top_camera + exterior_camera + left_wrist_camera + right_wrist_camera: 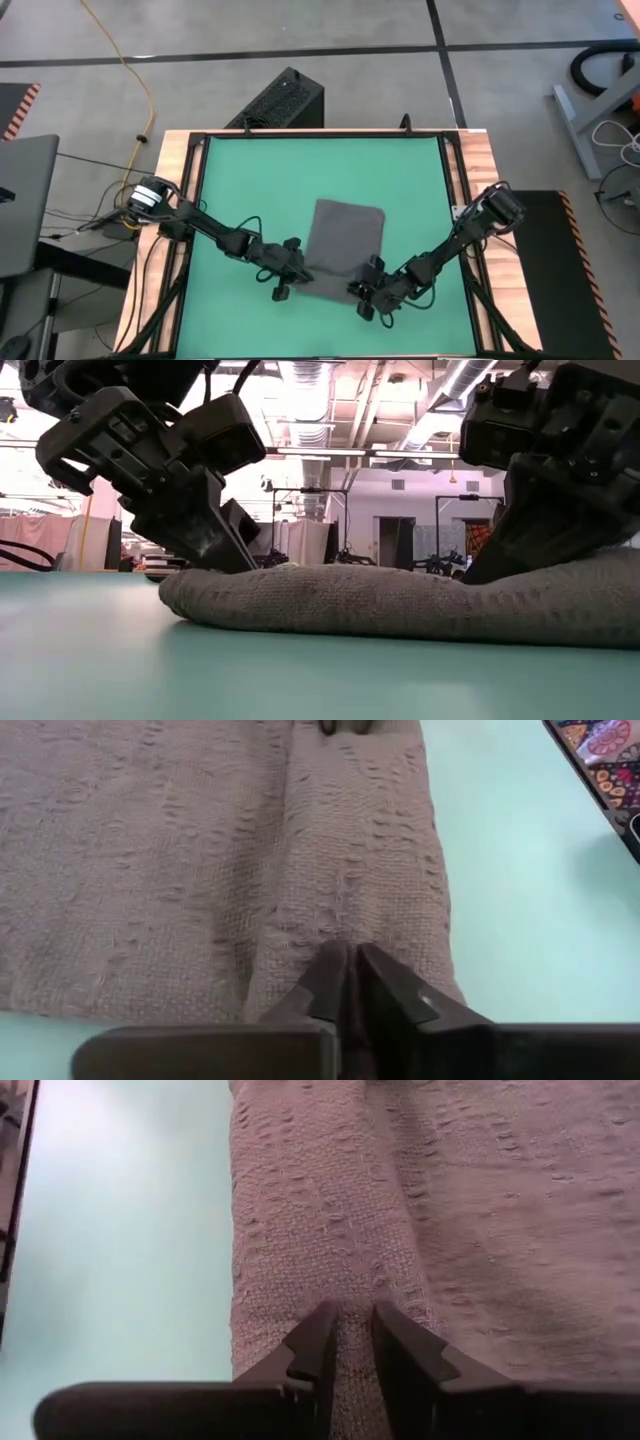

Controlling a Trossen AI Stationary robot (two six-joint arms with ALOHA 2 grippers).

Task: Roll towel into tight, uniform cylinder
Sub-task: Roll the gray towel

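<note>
The dark grey towel (345, 240) lies on the green mat (250, 180), mostly flat. Its near edge is turned over into a thick rolled band (400, 600) that runs left to right. My left gripper (298, 263) is shut at the band's left end. My right gripper (372, 285) is opening at the band's right end. In the low view both grippers come down onto the band from above, the left (215, 550) and the right (500, 560). My left gripper meets the rolled band at its left end (338, 932), fingers almost together, with a small pucker of cloth at their tips. The fingers slant down from the table's left and far side. The band lies on the mat. My right gripper is letting go of a ridge of the rolled band near its right end (352, 1285) between its two fingers, with cloth filling the narrow gap. The fingers slant down from the table's right and far side. The band rests on the mat.
The mat sits in a black frame with wooden strips (175, 200) at both sides. Bare mat lies to the left, to the right and beyond the towel. A black box (285, 100) stands on the floor past the far edge.
</note>
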